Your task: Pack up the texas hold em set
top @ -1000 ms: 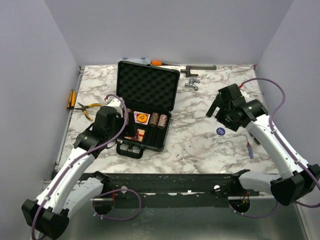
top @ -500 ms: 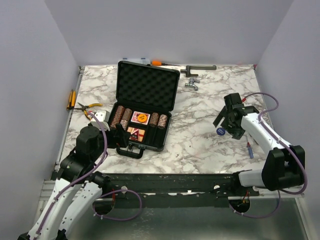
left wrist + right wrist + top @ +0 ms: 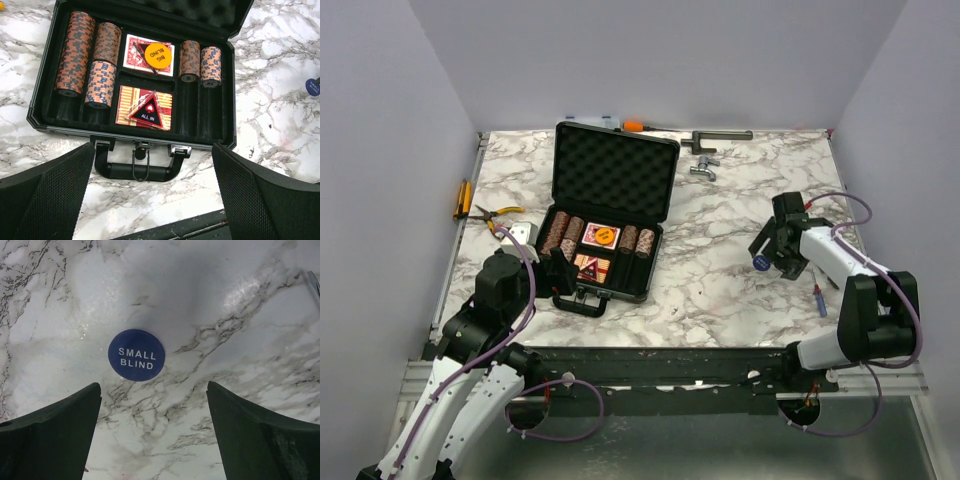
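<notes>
The black case (image 3: 615, 180) lies open, lid up, left of the table's middle. In the left wrist view its tray (image 3: 42, 107) holds brown chip stacks (image 3: 75, 52), two red card decks (image 3: 131, 102), an orange BIG BLIND token (image 3: 158, 51) and a triangular ALL IN token (image 3: 148, 112). My left gripper (image 3: 152, 147) is open and empty above the case handle (image 3: 137, 167), and shows in the top view (image 3: 560, 272). A round blue SMALL BLIND token (image 3: 136, 355) lies on the marble (image 3: 761, 262). My right gripper (image 3: 153, 385) is open, just above and near it.
Yellow-handled pliers (image 3: 498, 215) and an orange tool (image 3: 463, 198) lie at the left edge. A grey clamp (image 3: 705, 165), a dark bar (image 3: 720, 136) and an orange-handled tool (image 3: 633, 125) lie at the back. A small pen-like thing (image 3: 819, 298) lies at the right.
My left gripper drew back from over the case's tray to just in front of its handle. My right gripper came down and nearer, over the blue token.
</notes>
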`<state>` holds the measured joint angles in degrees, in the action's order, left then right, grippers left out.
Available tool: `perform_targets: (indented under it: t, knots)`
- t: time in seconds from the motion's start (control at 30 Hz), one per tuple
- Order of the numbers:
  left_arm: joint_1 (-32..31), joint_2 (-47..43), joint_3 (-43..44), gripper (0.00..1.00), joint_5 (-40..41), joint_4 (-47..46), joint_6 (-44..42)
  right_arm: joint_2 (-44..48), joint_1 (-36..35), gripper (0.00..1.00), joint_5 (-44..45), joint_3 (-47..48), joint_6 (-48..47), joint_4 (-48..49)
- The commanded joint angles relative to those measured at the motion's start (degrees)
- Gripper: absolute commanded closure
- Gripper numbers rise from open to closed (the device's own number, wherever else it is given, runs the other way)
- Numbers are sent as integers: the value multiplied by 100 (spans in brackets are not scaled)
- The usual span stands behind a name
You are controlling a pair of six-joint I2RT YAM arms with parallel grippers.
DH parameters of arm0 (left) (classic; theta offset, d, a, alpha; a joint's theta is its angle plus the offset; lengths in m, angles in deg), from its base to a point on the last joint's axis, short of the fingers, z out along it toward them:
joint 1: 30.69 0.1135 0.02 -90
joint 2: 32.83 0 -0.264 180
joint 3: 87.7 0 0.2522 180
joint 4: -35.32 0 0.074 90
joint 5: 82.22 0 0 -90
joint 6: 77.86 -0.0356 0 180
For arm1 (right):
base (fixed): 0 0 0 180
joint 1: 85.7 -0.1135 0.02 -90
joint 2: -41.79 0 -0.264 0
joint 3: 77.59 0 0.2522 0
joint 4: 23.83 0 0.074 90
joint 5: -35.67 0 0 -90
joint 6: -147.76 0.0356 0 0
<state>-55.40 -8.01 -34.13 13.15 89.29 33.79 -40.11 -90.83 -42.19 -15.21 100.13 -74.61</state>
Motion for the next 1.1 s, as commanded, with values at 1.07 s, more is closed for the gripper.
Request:
perform_targets:
  t: [1.07]
  knots:
    - [8,-1,1,2,153,75,-1,-1502,122,36,-116,302,-362,284]
